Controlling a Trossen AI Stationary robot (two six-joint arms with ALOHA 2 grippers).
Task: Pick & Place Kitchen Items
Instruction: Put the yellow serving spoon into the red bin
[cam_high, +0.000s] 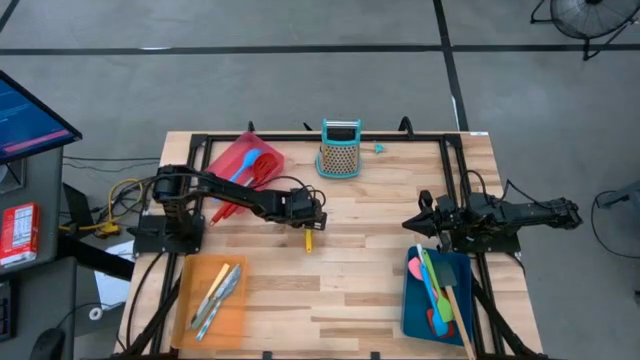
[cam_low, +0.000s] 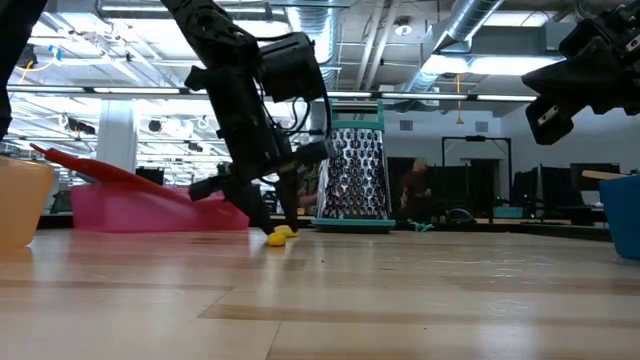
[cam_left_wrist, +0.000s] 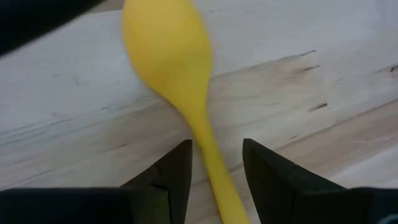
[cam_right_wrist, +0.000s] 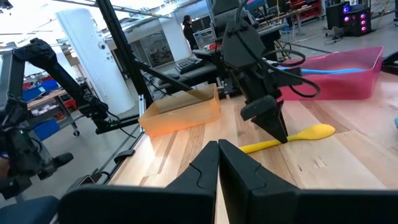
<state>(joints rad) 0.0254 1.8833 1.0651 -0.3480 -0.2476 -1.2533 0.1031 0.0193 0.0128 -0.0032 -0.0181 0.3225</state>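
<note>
Left gripper (cam_high: 309, 226): seen from above, reaching to the middle of the table (cam_high: 360, 290), its fingers down around the handle of the yellow spoon (cam_high: 308, 240); whether they press the handle cannot be told.
Right gripper (cam_high: 412, 223): at the right side of the table, raised, fingers closed on nothing.
High view, trays: red tray (cam_high: 240, 160) at back left holds a blue spoon (cam_high: 243, 165) and red utensils (cam_high: 262, 167); orange tray (cam_high: 195, 318) at front left holds silvery cutlery (cam_high: 217, 297); blue tray (cam_high: 412, 305) at front right holds spatulas (cam_high: 437, 283).
High view, grater: box grater (cam_high: 340, 150) stands upright at the back middle.
Low view: left gripper (cam_low: 278, 196) comes down to the table; yellow spoon bowl (cam_low: 281, 235) rests on the wood just beside its fingertips. Grater (cam_low: 352, 172) stands behind, red tray (cam_low: 150, 205) to one side.
Left wrist view: spoon (cam_left_wrist: 171, 56) lies on the wood, its handle running between the two dark fingers (cam_left_wrist: 173, 171), with narrow gaps visible on both sides.
Right wrist view: own fingers (cam_right_wrist: 205, 165) pressed together; farther off, the left gripper (cam_right_wrist: 273, 127) stands over the spoon (cam_right_wrist: 292, 138), with the orange tray (cam_right_wrist: 180, 112) and red tray (cam_right_wrist: 348, 78) beyond.
</note>
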